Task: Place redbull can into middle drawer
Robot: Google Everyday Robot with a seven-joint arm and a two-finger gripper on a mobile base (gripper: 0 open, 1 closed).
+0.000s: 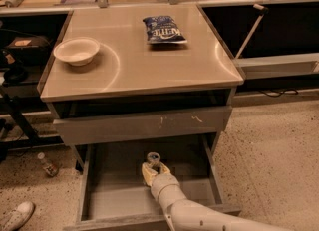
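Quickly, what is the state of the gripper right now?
Gripper: closed on the redbull can, holding it upright inside the open middle drawer.

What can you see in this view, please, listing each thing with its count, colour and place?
Cabinet top: one, beige, centre of the view.
Bowl: one, white, left side of the cabinet top.
Chip bag: one, blue, lying flat at the rear of the cabinet top.
Upper drawer front: one, grey with pale scratches, under the top.
Middle drawer: one, grey, pulled open below it.
Redbull can: one, silver, upright inside the middle drawer.
Bottle: one, small and clear, on the floor at the left.
Shoe: one, white, bottom left corner.
Arm: one, white, entering from the bottom right.
End effector: one, yellowish, in the middle drawer, gripping the can.
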